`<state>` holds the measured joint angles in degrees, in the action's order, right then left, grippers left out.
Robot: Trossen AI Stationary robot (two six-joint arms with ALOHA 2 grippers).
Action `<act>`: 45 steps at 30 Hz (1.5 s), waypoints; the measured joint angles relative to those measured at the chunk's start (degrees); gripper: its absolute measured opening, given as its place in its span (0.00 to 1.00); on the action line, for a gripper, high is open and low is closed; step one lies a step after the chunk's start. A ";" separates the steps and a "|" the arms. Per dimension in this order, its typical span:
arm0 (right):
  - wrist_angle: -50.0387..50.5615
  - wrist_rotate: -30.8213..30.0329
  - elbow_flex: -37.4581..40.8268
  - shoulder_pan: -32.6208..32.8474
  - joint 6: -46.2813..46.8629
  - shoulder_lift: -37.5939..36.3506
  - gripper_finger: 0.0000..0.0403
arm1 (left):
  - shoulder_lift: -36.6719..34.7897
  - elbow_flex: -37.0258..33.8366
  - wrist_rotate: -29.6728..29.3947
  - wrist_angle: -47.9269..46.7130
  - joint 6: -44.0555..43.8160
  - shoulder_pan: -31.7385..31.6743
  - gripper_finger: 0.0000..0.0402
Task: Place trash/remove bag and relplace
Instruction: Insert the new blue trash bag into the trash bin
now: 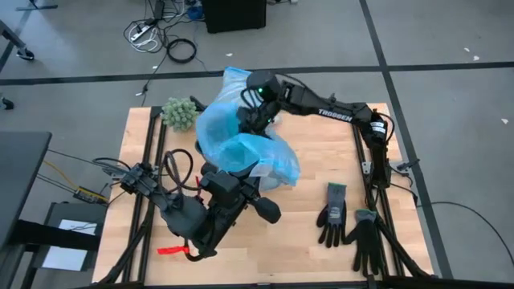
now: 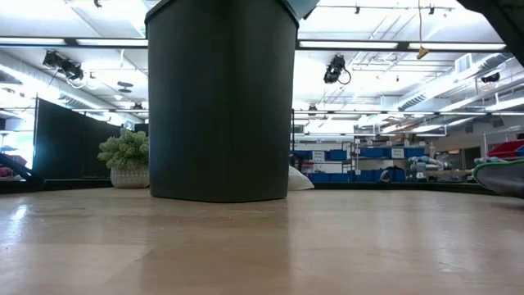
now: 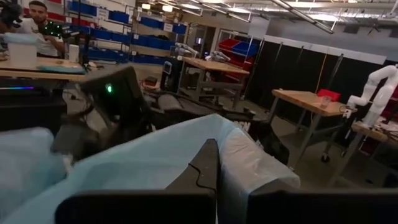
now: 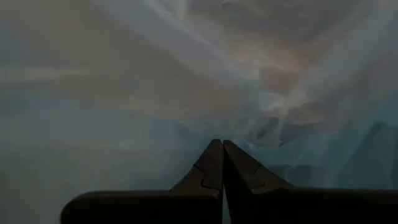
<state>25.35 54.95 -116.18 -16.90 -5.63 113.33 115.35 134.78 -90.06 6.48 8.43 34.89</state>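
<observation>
Bag: light-blue translucent plastic bag (image 1: 241, 144) billows over the black bin (image 2: 221, 98), mid-table; both grippers buried in its film. A whitish bag lies on the table behind the bin, but this blue one seems to be what's being worked.
R gripper (image 4: 222, 163): fingers pressed together, tips touching; blue film all round them, looks pinched on a fold but can't confirm from wrist view. Sits at bag's far side per high view.
L gripper (image 3: 208, 171): near side of bag, fingers look closed w/ blue film draped over both sides; likely nipping the plastic.
Bin: upright, steady on table (image 1: 305, 241); top hidden under the film.
Step, my guess: spreading the bag's mouth over bin rim.
How to do well: keep both pinches firm, pull apart evenly, lower slowly so film hooks the rim w/o tearing or tipping bin.
Off to side: green fuzzy clump (image 1: 180, 112) at far-left corner; black gloves (image 1: 347, 221) near right edge, well apart from bin.
Trash: none visible.
</observation>
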 joint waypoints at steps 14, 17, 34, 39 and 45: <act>15.51 -10.70 -0.02 6.11 -12.48 0.01 0.00 | -0.02 0.00 0.02 0.36 0.54 0.00 0.03; 16.36 -11.84 0.82 6.75 -13.14 0.01 0.00 | -0.02 0.00 0.02 0.37 0.54 0.00 0.03; 18.37 -18.20 -0.04 7.74 -5.74 -2.21 0.00 | 0.00 0.00 0.22 2.03 0.35 2.74 0.03; 21.77 -28.43 -2.10 7.35 -2.02 -2.05 0.00 | -0.13 0.00 0.18 1.89 3.08 4.41 0.03; 20.15 -26.78 -2.21 7.47 -4.95 -3.36 0.04 | -0.22 0.00 0.15 1.27 9.07 3.97 0.03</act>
<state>45.51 28.17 -118.39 -9.43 -10.57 109.97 115.13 134.78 -89.91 7.75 17.50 38.86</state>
